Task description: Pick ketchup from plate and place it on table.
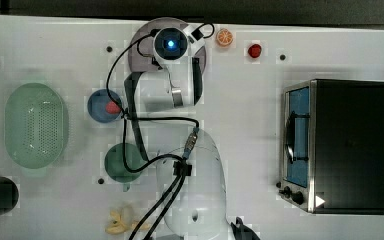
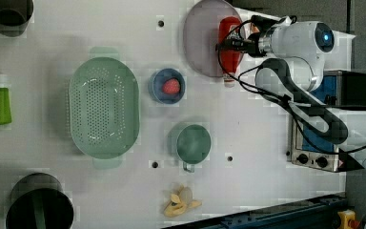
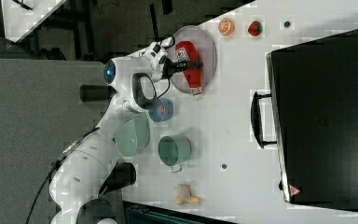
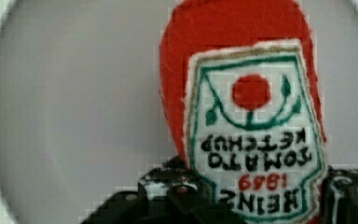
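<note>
Reading the left view from its left, a green colander sits on the white desk, then a small blue bowl holding a red berry-like piece, a dark green cup below it, and the lilac-grey plate. Lying along the plate's right side is the ketchup, its pale tip poking past the rim onto the desk. The tool is at the bottle's middle, fingers on either side of its label, and they are pressing it.
</note>
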{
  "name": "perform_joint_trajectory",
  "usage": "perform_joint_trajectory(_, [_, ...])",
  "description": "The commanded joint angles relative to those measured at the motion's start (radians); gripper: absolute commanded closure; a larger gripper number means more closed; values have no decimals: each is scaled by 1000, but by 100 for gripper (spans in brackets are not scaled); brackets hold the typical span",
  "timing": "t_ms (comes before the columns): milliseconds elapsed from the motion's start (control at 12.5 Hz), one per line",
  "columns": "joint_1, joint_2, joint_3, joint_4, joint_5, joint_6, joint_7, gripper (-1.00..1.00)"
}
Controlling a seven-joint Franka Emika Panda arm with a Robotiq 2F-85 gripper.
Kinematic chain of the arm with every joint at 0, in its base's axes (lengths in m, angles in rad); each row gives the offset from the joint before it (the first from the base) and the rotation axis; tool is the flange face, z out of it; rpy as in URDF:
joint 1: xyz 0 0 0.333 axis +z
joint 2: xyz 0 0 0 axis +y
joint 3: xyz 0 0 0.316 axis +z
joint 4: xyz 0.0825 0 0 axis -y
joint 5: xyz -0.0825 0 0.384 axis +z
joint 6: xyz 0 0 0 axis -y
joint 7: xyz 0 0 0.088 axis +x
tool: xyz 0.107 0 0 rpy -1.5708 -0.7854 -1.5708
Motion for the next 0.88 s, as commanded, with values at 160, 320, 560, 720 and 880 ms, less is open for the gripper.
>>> perform_joint_trajectory(160, [-11,-192,9,5,7,-122,36,-20])
perform_joint_trajectory(320, [-19,-293,8,3,7,-308,78,-20])
perform_joint_trajectory(560, [-32,-413,1,-4,9,-548,111,-20])
perform_joint_trajectory(720, [-47,-490,-7,-53,21,-622,238,-20])
perform_joint_trajectory(880, [-62,-572,-12,-140,26,-625,341,-20])
